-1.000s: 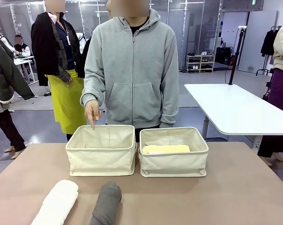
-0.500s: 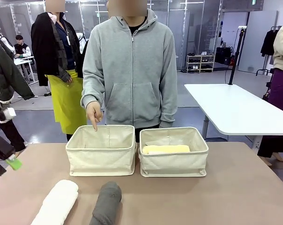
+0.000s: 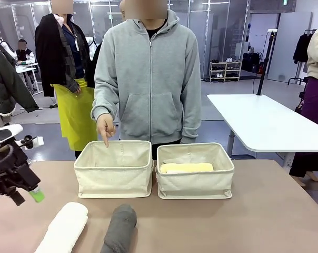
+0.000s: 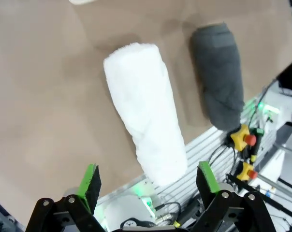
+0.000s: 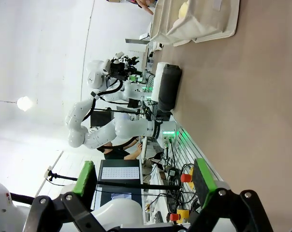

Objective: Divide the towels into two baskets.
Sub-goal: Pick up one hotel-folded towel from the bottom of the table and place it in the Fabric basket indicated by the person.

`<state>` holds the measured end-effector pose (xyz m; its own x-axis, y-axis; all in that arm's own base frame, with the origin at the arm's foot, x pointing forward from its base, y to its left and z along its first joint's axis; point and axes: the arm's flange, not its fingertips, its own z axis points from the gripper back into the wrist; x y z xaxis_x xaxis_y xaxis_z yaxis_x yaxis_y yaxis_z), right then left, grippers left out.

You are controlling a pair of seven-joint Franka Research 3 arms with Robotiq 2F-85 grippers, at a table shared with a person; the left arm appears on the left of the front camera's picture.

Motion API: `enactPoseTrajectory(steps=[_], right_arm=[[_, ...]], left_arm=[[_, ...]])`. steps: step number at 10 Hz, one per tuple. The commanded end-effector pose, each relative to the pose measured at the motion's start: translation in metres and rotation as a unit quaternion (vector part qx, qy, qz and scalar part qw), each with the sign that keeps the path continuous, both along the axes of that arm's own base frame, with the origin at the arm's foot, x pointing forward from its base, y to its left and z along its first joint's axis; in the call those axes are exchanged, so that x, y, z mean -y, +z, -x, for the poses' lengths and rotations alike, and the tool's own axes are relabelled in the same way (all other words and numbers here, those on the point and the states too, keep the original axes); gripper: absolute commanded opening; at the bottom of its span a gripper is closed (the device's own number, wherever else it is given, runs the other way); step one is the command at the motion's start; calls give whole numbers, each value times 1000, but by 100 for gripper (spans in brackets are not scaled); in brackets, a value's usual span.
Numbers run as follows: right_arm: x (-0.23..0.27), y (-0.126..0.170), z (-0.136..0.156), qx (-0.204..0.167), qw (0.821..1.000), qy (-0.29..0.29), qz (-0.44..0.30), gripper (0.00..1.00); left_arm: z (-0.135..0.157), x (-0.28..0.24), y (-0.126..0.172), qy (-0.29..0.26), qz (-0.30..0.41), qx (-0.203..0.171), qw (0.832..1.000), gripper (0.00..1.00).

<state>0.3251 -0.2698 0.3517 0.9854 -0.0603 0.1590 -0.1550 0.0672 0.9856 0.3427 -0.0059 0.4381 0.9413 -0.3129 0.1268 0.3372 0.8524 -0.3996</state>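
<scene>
Far out to the left of the left basket [image 3: 114, 176], the left gripper [image 3: 26, 197] hangs above the brown table [image 3: 264, 211], jaws spread wide, green pads bare, gripping nothing. In its wrist view the white towel lies below, between the parted fingers but well clear of them. That white towel [image 3: 64, 226] lies rolled in front of the left basket, towards its left corner. Just beside it lies the dark grey towel [image 3: 119, 229], also rolled, also in front of the left basket, the two apart. Over the left basket's far rim, the person's hand [image 3: 105, 127] points down with the forefinger, the other fingers curled in, holding nothing. Touching the left basket's right side stands the right basket [image 3: 196, 184], and inside it lies the pale yellow towel [image 3: 186, 168]. A small white tag [image 5: 216, 4] sits on that basket's wall, its print too small to read. Right gripper [image 5: 145, 176]: fingers wide apart, empty, well away from the left basket
</scene>
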Motion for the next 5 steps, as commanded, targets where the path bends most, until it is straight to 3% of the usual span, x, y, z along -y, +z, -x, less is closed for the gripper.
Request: enactPoseTrajectory(steps=[1, 5], right_arm=[[0, 2, 2, 10, 1000, 2, -5, 100], [0, 2, 2, 10, 1000, 2, -5, 100]], left_arm=[[24, 21, -45, 47, -11, 23, 999, 100], [31, 34, -71, 41, -9, 24, 999, 100]])
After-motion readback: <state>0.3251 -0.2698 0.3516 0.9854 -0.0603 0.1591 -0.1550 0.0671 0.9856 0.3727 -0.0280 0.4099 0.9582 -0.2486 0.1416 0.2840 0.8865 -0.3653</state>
